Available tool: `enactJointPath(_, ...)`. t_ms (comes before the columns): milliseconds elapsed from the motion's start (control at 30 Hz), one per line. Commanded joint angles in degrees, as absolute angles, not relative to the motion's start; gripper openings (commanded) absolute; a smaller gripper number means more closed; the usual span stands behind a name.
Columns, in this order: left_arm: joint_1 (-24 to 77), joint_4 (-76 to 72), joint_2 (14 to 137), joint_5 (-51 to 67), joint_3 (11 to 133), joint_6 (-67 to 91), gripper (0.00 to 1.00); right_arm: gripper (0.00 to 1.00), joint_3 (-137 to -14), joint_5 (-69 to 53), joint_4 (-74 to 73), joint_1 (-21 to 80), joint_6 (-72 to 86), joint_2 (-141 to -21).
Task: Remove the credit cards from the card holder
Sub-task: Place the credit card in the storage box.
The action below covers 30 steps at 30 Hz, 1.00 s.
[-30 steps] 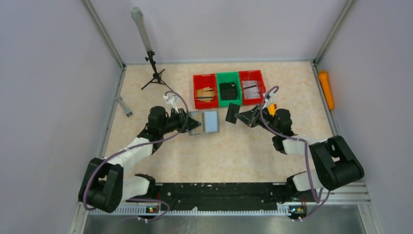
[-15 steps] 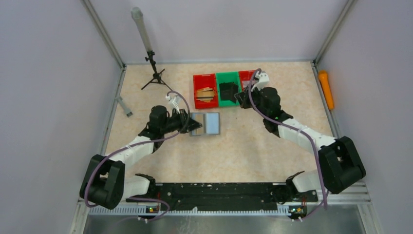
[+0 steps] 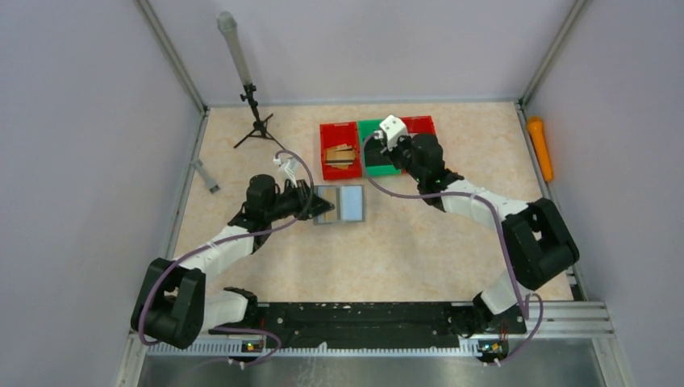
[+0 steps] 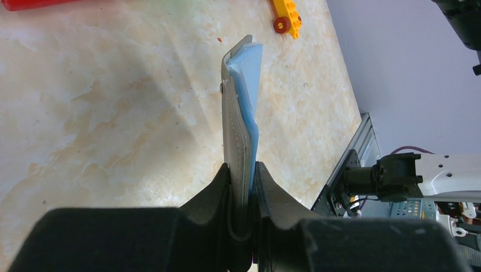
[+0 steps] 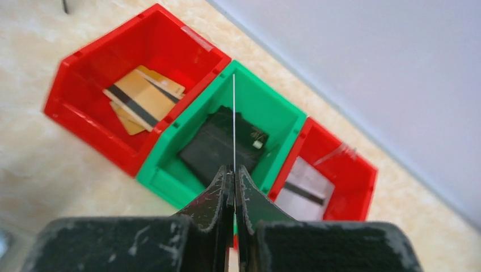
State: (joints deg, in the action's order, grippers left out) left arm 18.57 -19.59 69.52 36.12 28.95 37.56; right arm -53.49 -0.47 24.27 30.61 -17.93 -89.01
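The right claw (image 5: 234,170) is clenched on a credit card (image 5: 233,113), seen edge-on as a thin pale line. The card's long axis runs straight out from the fingertips, and its far end reaches the back rim of the green bin (image 5: 269,116), so the card hangs directly above that bin and its dark cards (image 5: 210,147). The likely next move is a simple release there.

The card holder (image 3: 340,204) is held open above the table (image 3: 387,250), well apart from the bins. The left claw (image 4: 243,170) grasps it by its near edge, so the left arm is much the nearer one to it.

From above, the right wrist hides the held card entirely (only the wrist camera shows it). The left wrist view shows the blue pocket lining pinched between the fingers, but I cannot tell whether any cards remain inside.
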Motion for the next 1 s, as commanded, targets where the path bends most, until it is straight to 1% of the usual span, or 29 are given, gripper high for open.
enactJointPath(0,18.46,-22.06,68.62,36.18,30.84,37.44,0.05,0.00,-60.46,1.87,24.51,32.03,-36.10,-93.88)
enactJointPath(133,18.46,-22.13,68.70,36.15,30.85,37.44,0.04,0.00,-61.32,3.00,24.71,33.17,-46.31,-97.00)
enactJointPath(333,18.46,-23.37,70.26,36.87,30.84,38.27,0.04,0.00,-64.88,4.17,21.63,33.73,-53.35,-101.15)
enactJointPath(433,18.46,-23.53,70.59,37.06,30.87,38.43,0.04,0.00,-65.67,7.05,23.81,34.55,-58.03,-103.88)
enactJointPath(533,18.46,-23.61,70.31,37.00,30.76,38.49,0.04,0.00,-65.91,8.75,27.66,34.72,-60.36,-106.32)
enactJointPath(967,18.46,-24.48,71.17,37.91,30.83,39.32,0.03,0.00,-75.66,12.72,25.59,34.51,-65.96,-118.74)
